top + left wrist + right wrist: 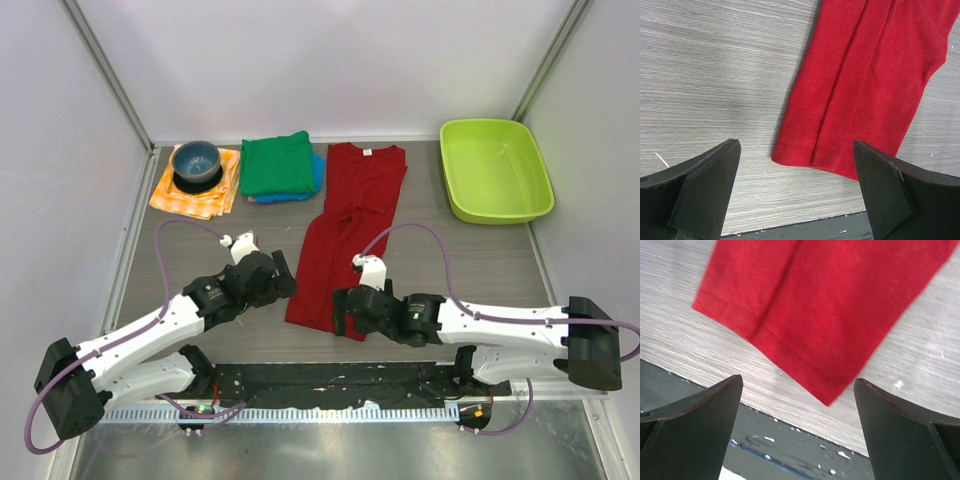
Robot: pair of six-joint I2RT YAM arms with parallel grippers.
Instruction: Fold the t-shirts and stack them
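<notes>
Lying as a long narrow strip down the middle of the desk (450, 250), the dark red t-shirt (345, 230) has its collar at the far end and its hem (812, 161) at the near edge. Its long axis leans slightly left as it comes toward the arms.

The next move turns on that near hem, and both arms are at it. The left gripper (287, 275) hovers just beside the hem's left side, and its wrist view shows the left hem corner between wide-spread jaws. The right gripper (340, 312) sits at the hem's right corner, also gaping wide and holding nothing.

Neither arm is clearly closer, so I judge a two-handed pinch of the hem, carried away along the strip toward the collar, as the likely fold.

Beyond the collar's left side, the green t-shirt (278, 165) lies folded on the blue t-shirt (318, 178).
</notes>
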